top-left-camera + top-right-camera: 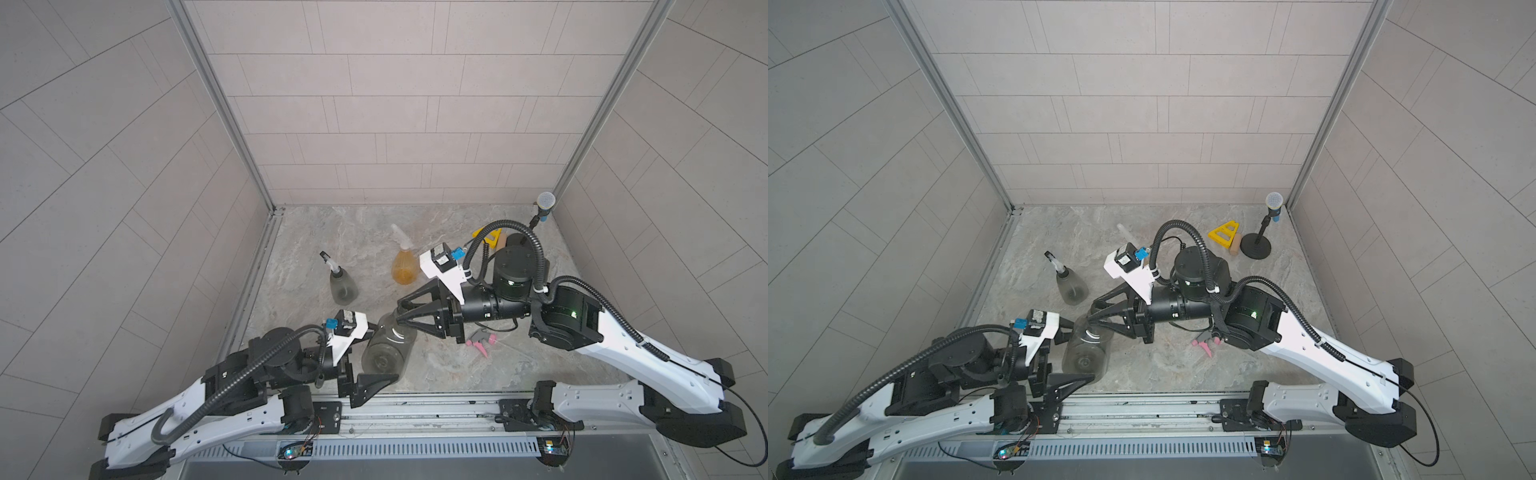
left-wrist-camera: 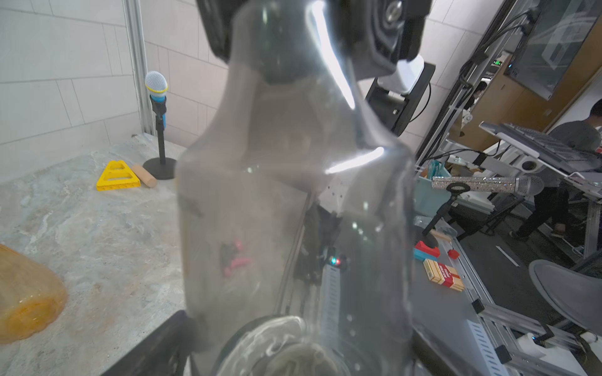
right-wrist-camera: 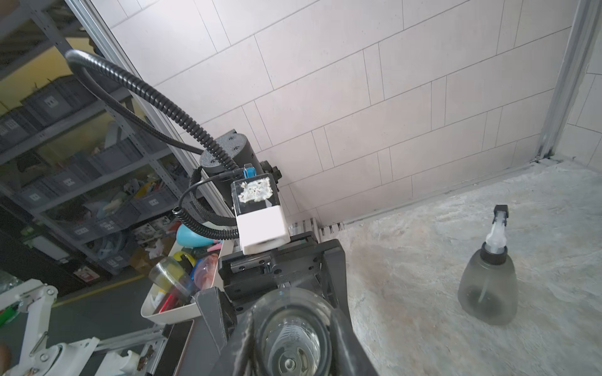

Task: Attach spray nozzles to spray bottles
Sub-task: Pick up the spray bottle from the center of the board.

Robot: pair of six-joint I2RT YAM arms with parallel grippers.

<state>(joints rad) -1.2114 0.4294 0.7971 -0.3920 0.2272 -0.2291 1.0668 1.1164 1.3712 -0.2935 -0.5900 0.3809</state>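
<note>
A smoky grey spray bottle (image 1: 386, 349) (image 1: 1086, 353) with a bare neck leans near the table's front edge. My right gripper (image 1: 398, 311) (image 3: 293, 341) is shut on its neck, and its open mouth (image 3: 290, 312) shows between the fingers. My left gripper (image 1: 384, 353) (image 2: 299, 351) stands open, its fingers either side of the bottle's body (image 2: 277, 195). The grey-and-pink spray nozzle (image 1: 482, 338) (image 1: 1204, 345) lies on the table under my right arm. A second grey bottle (image 1: 343, 282) (image 3: 488, 286) carries a white-and-black nozzle. The amber bottle (image 1: 404, 266) (image 2: 26, 302) carries a translucent nozzle.
A microphone on a black stand (image 1: 1255, 246) (image 2: 156, 84) stands in the back right corner. Beside it lie a yellow triangle block (image 1: 1223, 232) (image 2: 117, 175) and a wooden cylinder (image 1: 1236, 245). Tiled walls close three sides; a metal rail (image 1: 415, 411) runs along the front.
</note>
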